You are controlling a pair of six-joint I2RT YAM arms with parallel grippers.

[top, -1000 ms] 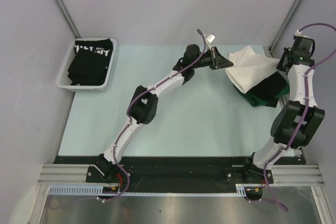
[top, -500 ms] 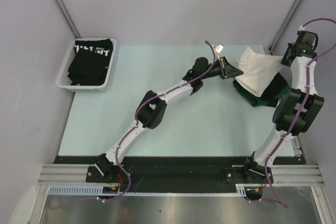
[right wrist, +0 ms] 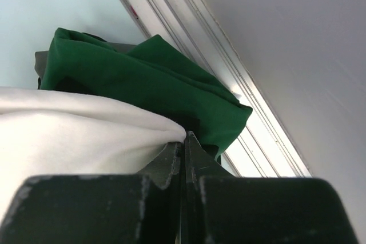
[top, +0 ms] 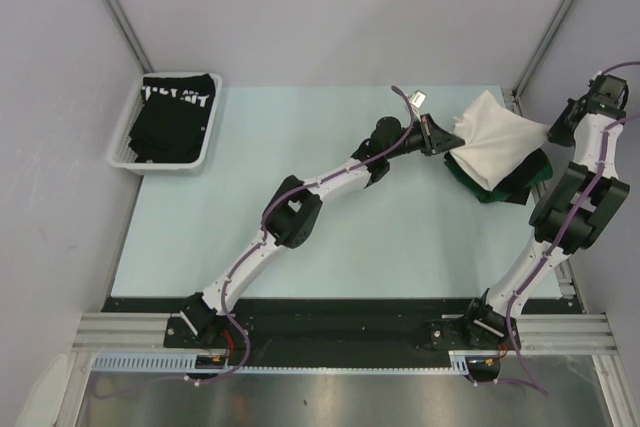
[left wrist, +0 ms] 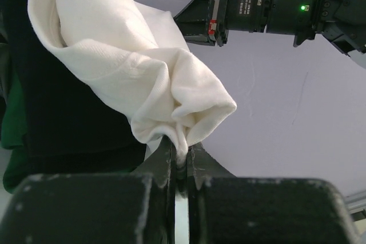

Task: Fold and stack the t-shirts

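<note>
- The white cloth t-shirt (top: 495,142) was stretched between the two sets of jaws, over the far right corner of the pale blue-green desk (top: 300,147).
- The left jaws were clenched on a bunched edge of the white t-shirt (left wrist: 131,67), at its left end.
- The right jaws were clenched on the opposite edge of the white t-shirt (right wrist: 74,130), near the right edge of the desk.
- A dark green cloth t-shirt (top: 478,191) and a plain black cloth t-shirt (top: 522,175) lay folded in a stack beneath the white one.
- A black t-shirt with white lettering (top: 175,112) lay in the white plastic mesh basket (top: 118,152) at the far left corner of the desk.
</note>
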